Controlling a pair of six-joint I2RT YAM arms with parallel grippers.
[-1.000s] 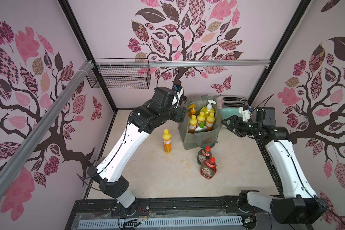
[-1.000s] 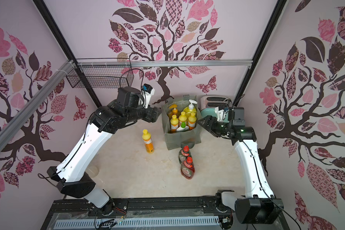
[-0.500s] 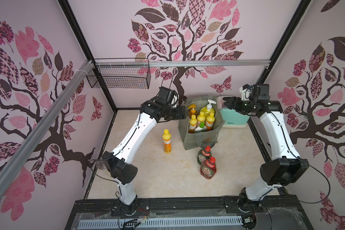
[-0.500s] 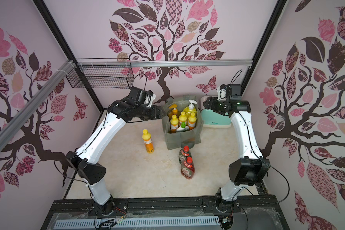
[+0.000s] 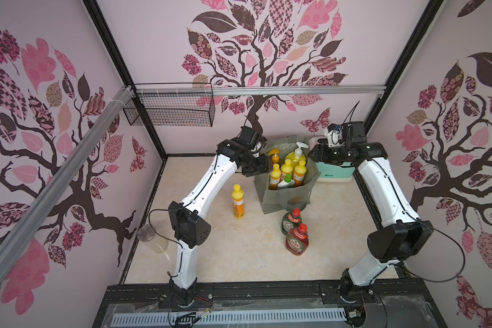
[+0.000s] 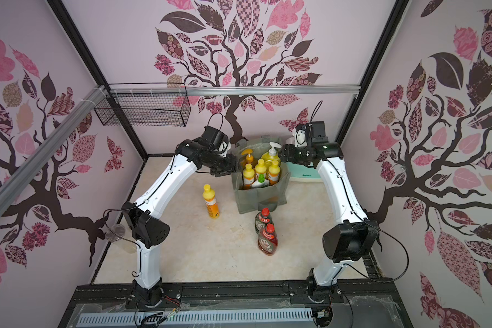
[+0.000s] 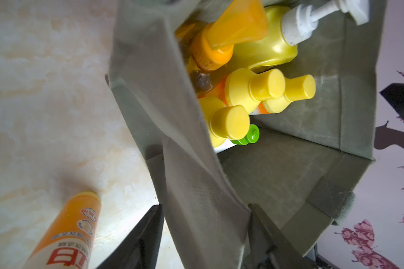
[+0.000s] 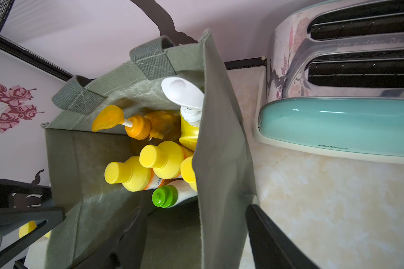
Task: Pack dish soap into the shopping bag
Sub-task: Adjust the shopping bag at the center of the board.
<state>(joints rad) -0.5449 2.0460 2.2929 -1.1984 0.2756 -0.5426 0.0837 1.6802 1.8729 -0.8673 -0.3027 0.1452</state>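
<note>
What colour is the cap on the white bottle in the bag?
The cap is bright green; the right wrist view shows it best.

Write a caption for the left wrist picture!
Left gripper straddles the shopping bag wall; six soap bottles sit inside.

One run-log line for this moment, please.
shopping bag: six bottles inside; table: orange bottle, green Fairy, red Fairy; left hand: astride bag wall, grip unclear; right hand: open, astride opposite wall
</note>
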